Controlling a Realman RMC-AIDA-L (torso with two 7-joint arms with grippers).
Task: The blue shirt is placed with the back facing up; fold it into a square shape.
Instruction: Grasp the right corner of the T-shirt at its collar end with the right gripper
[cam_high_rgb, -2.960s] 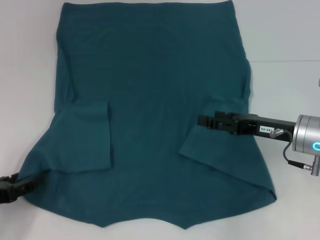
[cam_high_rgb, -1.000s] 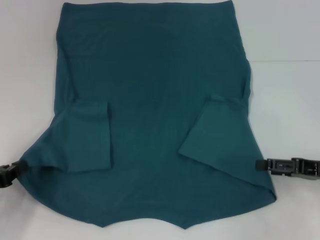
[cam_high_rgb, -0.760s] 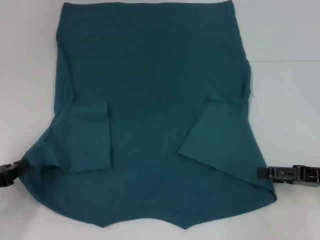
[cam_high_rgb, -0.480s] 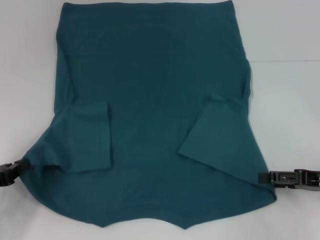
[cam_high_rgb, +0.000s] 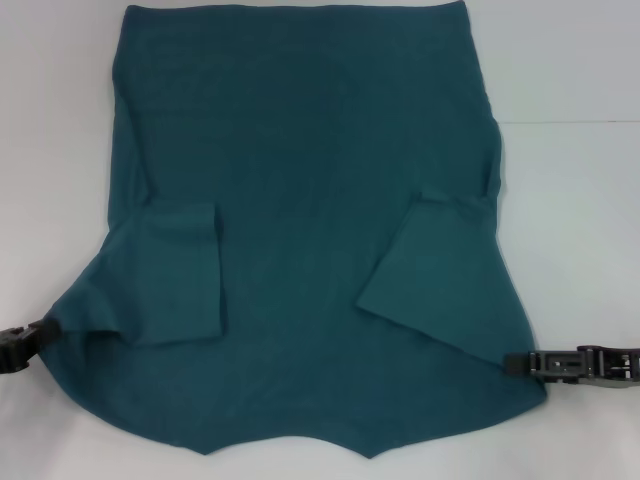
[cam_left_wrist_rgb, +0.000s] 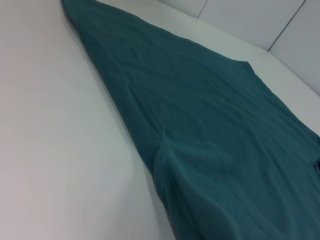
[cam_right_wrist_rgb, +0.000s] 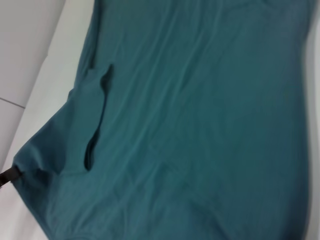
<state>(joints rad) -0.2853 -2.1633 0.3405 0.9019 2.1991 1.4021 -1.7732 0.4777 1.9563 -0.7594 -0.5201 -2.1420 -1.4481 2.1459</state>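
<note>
Head view: the blue shirt (cam_high_rgb: 310, 230) lies spread on the table (cam_high_rgb: 580, 200), sleeves folded in. Left gripper (cam_high_rgb: 30, 340) pinches its near-left corner; right gripper (cam_high_rgb: 515, 362) touches the near-right edge, fingers' state unclear. Soft, limp cloth; lift by the corners.

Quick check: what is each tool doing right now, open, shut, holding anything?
Left tool: at the shirt's near left shoulder edge; shut, pinching the cloth.
Right tool: tip at the shirt's near right shoulder edge; grip cannot be told.
</note>
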